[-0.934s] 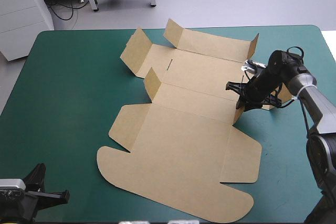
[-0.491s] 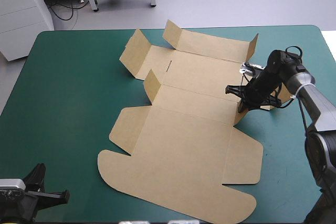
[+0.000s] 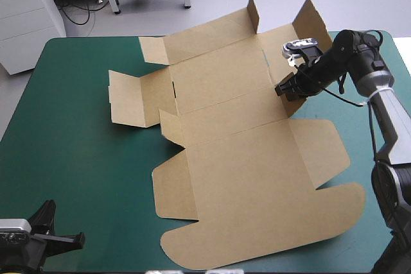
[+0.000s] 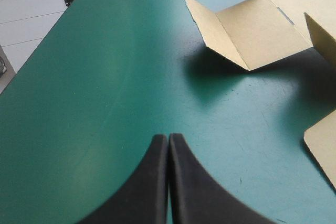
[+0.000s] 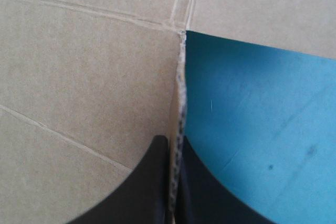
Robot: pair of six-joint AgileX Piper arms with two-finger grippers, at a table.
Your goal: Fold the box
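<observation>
Two end effectors seen. Right end effector (image 5: pixel 173 138) clenched on thin raised edge of box (image 3: pixel 244 158), at 2 o'clock of sheet. Left end effector (image 4: pixel 168 138) pressed together, empty, over bare counter (image 3: pixel 77 158) near 7 o'clock corner. Box mostly flat, centre to right of counter. Judgement: hold edge firm, turn whole sheet counter-clockwise on counter.

The wide worktop (image 3: pixel 70 152), rounded at the corners and covered in teal-green, carries one thing: a large cut sheet of brown board, the box (image 3: pixel 244 171), spread right of the middle. Its broad near panel with rounded corners lies flat on the cover, reaching close to the near edge and the right edge. Toward the far edge the board's flaps stand raised. A side flap on the left is bent half upright and throws a shadow on the cover.
</observation>
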